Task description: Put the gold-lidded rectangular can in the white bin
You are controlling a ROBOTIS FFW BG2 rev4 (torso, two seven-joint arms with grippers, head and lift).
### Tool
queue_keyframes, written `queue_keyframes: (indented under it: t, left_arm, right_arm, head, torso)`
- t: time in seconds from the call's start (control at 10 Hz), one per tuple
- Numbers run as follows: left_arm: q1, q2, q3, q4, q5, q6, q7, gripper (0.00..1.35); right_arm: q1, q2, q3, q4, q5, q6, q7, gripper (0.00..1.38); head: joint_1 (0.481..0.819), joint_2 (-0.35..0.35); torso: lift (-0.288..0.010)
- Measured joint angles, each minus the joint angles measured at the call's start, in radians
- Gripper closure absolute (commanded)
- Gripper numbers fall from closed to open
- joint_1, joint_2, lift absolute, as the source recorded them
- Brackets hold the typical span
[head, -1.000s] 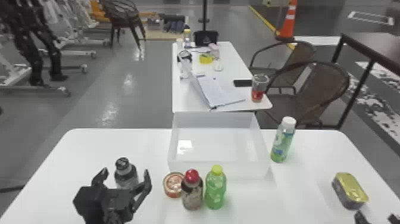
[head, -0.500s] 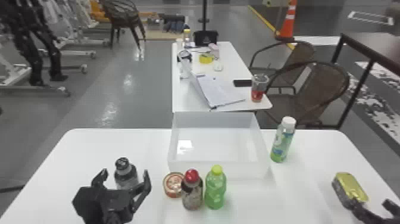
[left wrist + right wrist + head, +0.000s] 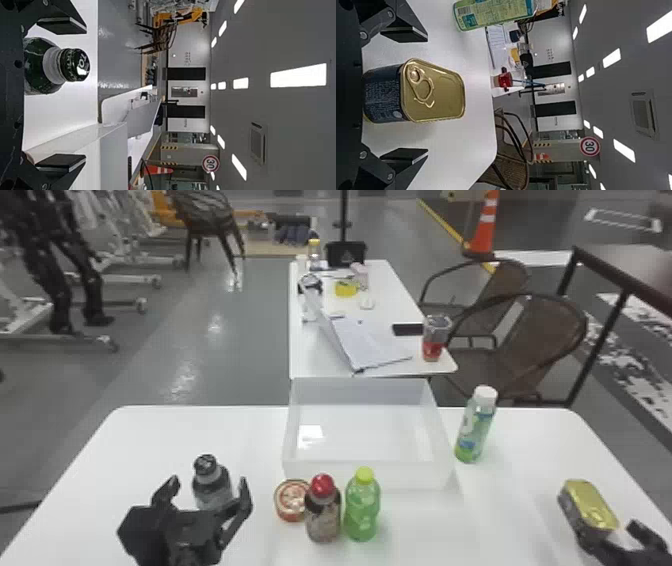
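Observation:
The gold-lidded rectangular can [image 3: 590, 506] stands upright near the table's right side. My right gripper [image 3: 612, 535] is at its near side, low in the right corner of the head view. In the right wrist view the can [image 3: 433, 91] sits between the open fingers of my right gripper [image 3: 404, 95], with a gap on either side. The white bin [image 3: 367, 475] is at the table's far middle and holds nothing. My left gripper [image 3: 210, 492] stands open at the left, just on the near side of a dark bottle; its fingers also show in the left wrist view [image 3: 63, 93].
A dark-capped bottle [image 3: 212, 487] is at the left. A round tin [image 3: 290, 502], a red-capped bottle [image 3: 323, 515] and a green bottle [image 3: 362, 510] stand before the bin. A white-capped bottle [image 3: 475, 430] stands right of the bin, between it and the can.
My right gripper has come farther into the head view from the lower right corner, up to the can. The left gripper and the objects have kept their places.

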Motion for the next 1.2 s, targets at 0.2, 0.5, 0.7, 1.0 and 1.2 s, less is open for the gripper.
queue_keyframes:
  t: [0.2, 0.5, 0.7, 1.0, 1.2]
  left_arm:
    - [0.002, -0.002, 0.012, 0.005, -0.002, -0.003, -0.016, 0.16]
    - [0.007, -0.002, 0.029, 0.01, -0.002, -0.01, -0.027, 0.16]
    - [0.007, -0.002, 0.035, 0.013, -0.002, -0.017, -0.032, 0.16]
    - [0.014, -0.002, 0.052, 0.016, 0.005, -0.033, -0.039, 0.16]
    - [0.024, -0.002, 0.074, 0.017, 0.008, -0.039, -0.053, 0.16]
  right_arm:
    - [-0.016, -0.009, 0.0, 0.025, 0.014, -0.004, -0.002, 0.26]
    - [-0.023, -0.018, 0.0, 0.041, 0.03, -0.005, -0.018, 0.26]
    - [-0.038, -0.019, 0.0, 0.068, 0.047, -0.005, -0.018, 0.26]
    - [-0.096, -0.032, 0.012, 0.157, 0.086, -0.025, -0.02, 0.26]
    - [-0.123, -0.065, 0.069, 0.206, 0.089, -0.038, -0.057, 0.37]
  head:
    - [0.549, 0.0]
    - [0.549, 0.0]
    - [0.549, 0.0]
    - [0.549, 0.0]
    - [0.549, 0.0]
  torso:
    - [-0.1]
    - [-0.1]
    - [-0.1]
    - [-0.1]
    - [-0.1]
